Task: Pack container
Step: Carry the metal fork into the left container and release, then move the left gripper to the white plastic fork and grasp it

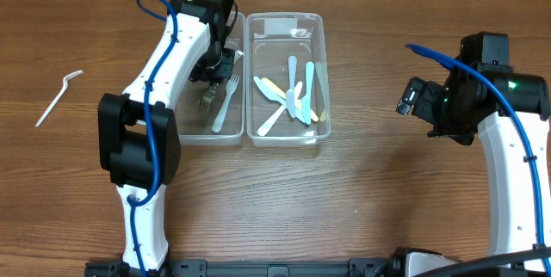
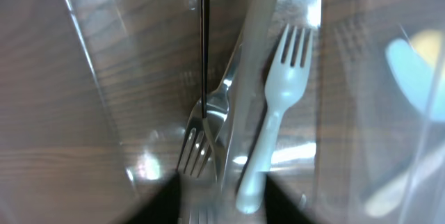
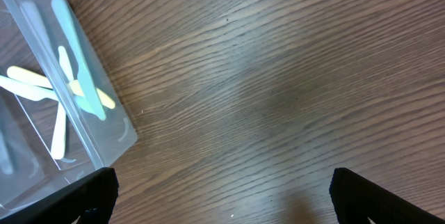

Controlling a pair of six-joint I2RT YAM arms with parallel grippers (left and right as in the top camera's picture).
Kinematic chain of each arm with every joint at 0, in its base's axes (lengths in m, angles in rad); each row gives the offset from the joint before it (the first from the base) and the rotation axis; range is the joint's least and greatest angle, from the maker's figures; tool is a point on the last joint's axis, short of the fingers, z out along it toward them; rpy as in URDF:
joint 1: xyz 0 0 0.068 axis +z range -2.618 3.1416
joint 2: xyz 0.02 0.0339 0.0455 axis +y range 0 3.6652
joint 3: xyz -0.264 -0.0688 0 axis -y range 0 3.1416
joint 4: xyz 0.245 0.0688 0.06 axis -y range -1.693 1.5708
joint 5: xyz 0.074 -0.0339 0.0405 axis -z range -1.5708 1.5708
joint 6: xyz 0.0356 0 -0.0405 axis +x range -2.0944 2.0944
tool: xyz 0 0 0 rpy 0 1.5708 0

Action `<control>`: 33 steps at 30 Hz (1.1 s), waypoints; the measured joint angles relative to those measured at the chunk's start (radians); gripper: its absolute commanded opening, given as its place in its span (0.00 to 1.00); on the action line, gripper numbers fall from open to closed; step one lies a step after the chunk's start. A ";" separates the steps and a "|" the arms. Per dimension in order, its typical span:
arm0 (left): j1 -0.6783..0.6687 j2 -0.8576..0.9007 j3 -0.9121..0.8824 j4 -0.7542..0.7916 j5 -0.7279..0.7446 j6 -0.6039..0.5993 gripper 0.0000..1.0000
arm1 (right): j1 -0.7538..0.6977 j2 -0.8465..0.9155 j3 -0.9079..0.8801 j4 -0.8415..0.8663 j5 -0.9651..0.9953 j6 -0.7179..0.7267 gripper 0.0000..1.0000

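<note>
One step is in hand, as I judge it: letting a fork go into the left container (image 1: 207, 139). The next move calls for a straight lift clear of the container walls, then a reach left for the piece not yet packed.

That piece, a white plastic utensil (image 1: 58, 96), lies alone near the left edge of the table (image 1: 362, 191), well apart from both containers. Level with it on the far right, the right gripper (image 1: 411, 98) hovers over the wood, jaws spread wide and empty, well apart from the right container (image 1: 288, 141), which holds pastel knives (image 1: 293, 96).

In the left container a pale plastic fork (image 2: 278, 106) and a silvery fork (image 2: 208, 123) lie lengthwise, just beside each other. Farther back, the left gripper (image 2: 221, 189) hangs inside that container directly above them. Its fingers are parted and pinch nothing. The pale fork's handle shows in the gap, touching neither finger.
</note>
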 measured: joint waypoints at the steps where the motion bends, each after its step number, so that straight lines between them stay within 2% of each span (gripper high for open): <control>1: 0.000 -0.004 0.009 -0.010 0.001 0.010 0.55 | 0.000 0.000 0.000 0.000 0.000 0.000 1.00; 5: 0.005 -0.027 0.066 -0.066 -0.021 0.055 0.70 | 0.000 0.000 0.000 0.000 0.000 0.000 1.00; 7: 0.018 -0.059 0.113 -0.089 -0.041 0.063 0.96 | 0.000 0.000 0.000 -0.001 0.000 0.000 1.00; 8: 0.032 -0.083 0.135 -0.096 -0.050 0.071 1.00 | 0.000 0.000 0.000 -0.001 0.000 0.000 1.00; 12: 0.146 -0.220 0.191 -0.091 -0.062 0.087 1.00 | 0.000 0.000 0.000 -0.002 0.000 0.001 1.00; 15: 0.311 -0.328 0.215 -0.087 -0.072 0.112 1.00 | 0.000 0.000 0.000 -0.002 0.000 0.000 1.00; 19: 0.557 -0.377 0.227 -0.093 -0.079 0.185 1.00 | 0.000 0.000 0.000 0.000 0.000 0.000 1.00; 25: 0.782 -0.283 0.167 -0.041 -0.023 0.294 1.00 | 0.000 0.000 0.000 0.000 0.000 0.000 1.00; 33: 0.853 0.000 0.145 0.014 0.136 0.426 1.00 | 0.000 0.000 0.000 0.000 0.000 0.000 1.00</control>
